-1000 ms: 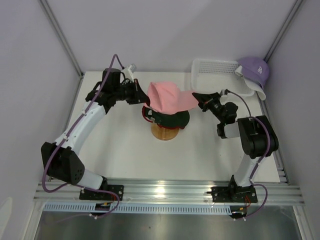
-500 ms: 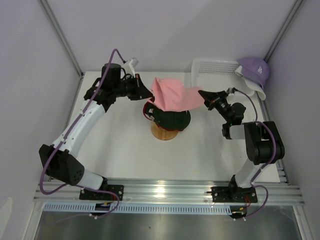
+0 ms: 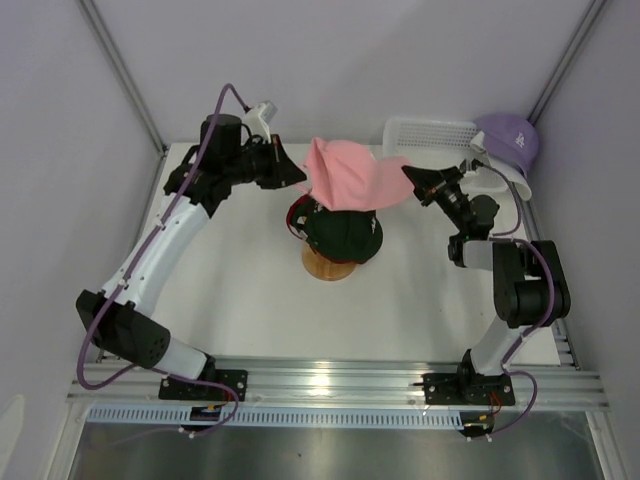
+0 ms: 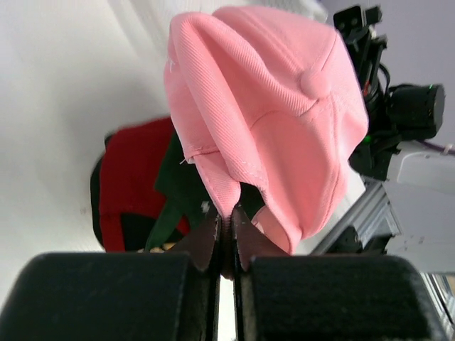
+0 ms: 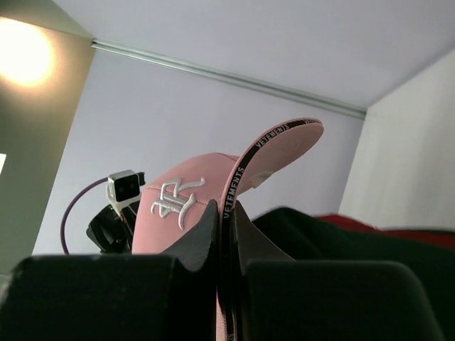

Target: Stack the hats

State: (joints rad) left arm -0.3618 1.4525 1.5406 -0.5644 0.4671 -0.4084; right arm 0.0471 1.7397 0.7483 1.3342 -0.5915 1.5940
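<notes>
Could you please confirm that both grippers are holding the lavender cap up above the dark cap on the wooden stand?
Not quite: the left gripper and right gripper hold the pink cap, as the top view shows; the lavender cap rests by the basket. The rest is right: it hangs above the dark cap on the wooden stand.

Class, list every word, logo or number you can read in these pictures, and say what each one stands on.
"VETEMENTS": printed twice along the black edge band on the brim of the pink cap, seen in the right wrist view.
Silver embroidered monogram on the front of the pink cap: too stylised to read with certainty.
White mark on the lavender cap: too small to read.
</notes>
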